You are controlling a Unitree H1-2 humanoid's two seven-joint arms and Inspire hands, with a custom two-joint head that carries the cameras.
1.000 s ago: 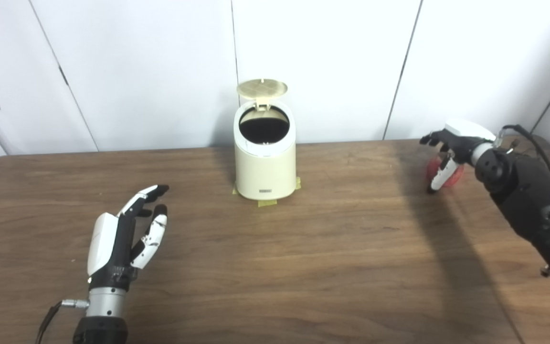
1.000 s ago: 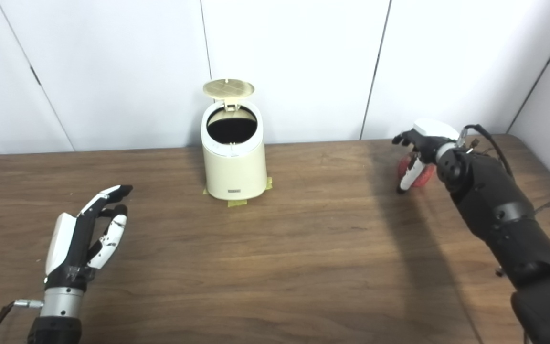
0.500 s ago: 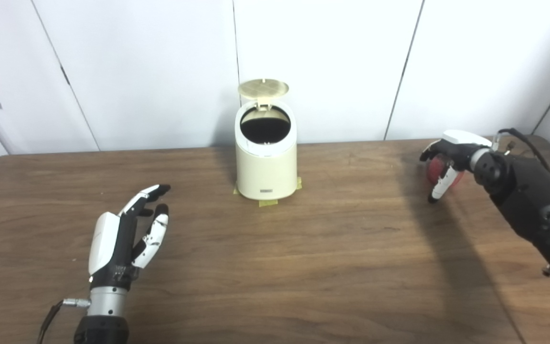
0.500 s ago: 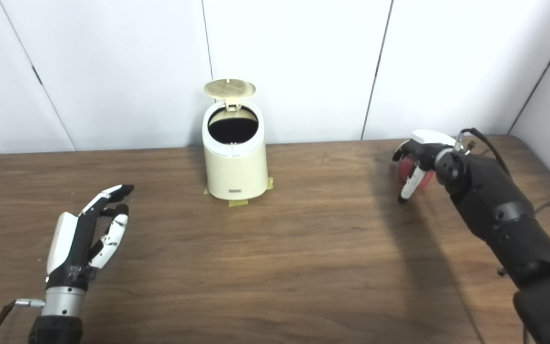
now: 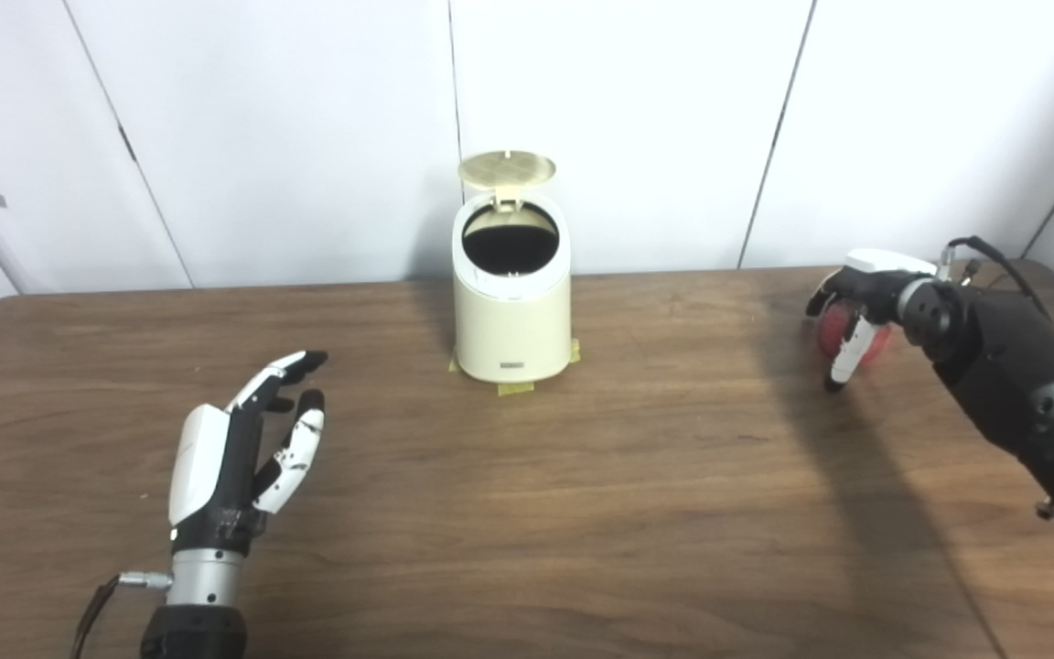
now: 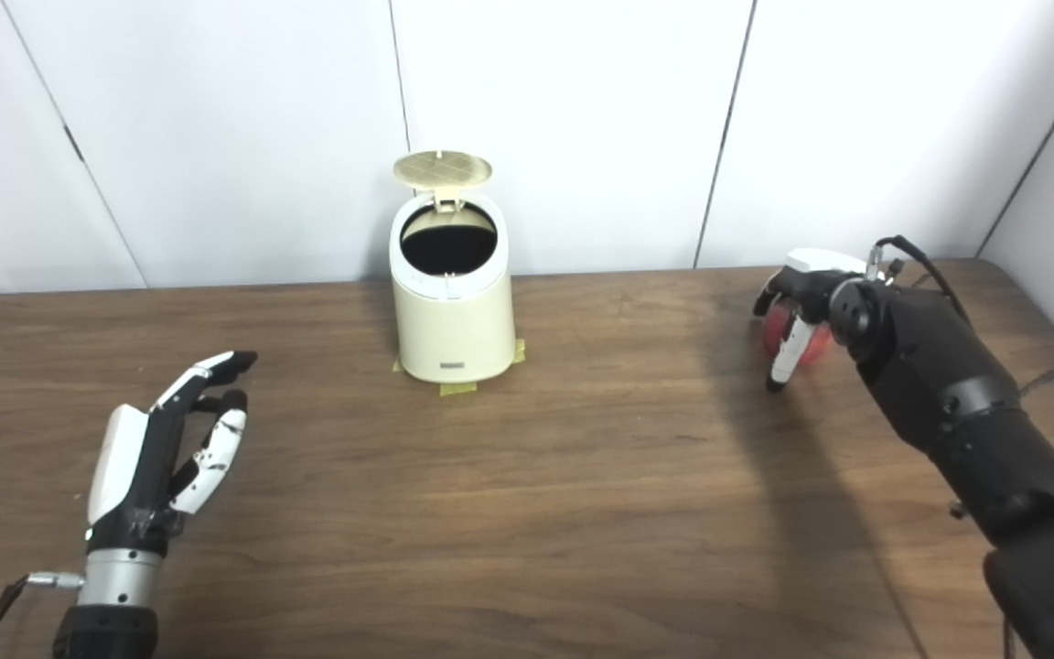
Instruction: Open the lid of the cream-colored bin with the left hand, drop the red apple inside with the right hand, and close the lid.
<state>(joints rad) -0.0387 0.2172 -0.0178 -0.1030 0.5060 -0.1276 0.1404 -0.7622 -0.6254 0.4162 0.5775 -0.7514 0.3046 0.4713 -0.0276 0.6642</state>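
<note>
Right hand (image 5: 861,293) sits over the apple (image 5: 833,331), far to the right of the bin (image 5: 511,302) and about level with the bin's base; palm faces down, fingers curl around the top and near side of the fruit, one white finger (image 5: 843,352) reaching down past it toward the table (image 5: 582,476). Fingers are not fully closed and firm contact with the apple cannot be told from either view, so grip unconfirmed; apple appears to rest on the table. The left eye view shows red on both sides of the white finger; so does the right eye view. Left hand (image 6: 156,453) hovers low, well to the left and nearer the camera than the bin, fingers spread and pointing up and toward the bin, holding nothing, touching nothing. Bin stands upright at the back centre of the table, lid (image 5: 506,170) raised on its rear hinge, dark round opening exposed. Yellow tape (image 5: 516,388) shows at the bin's base; the right eye view shows the tab on the bin's right edge more clearly. White wall panels (image 6: 216,119) behind the bin.
</note>
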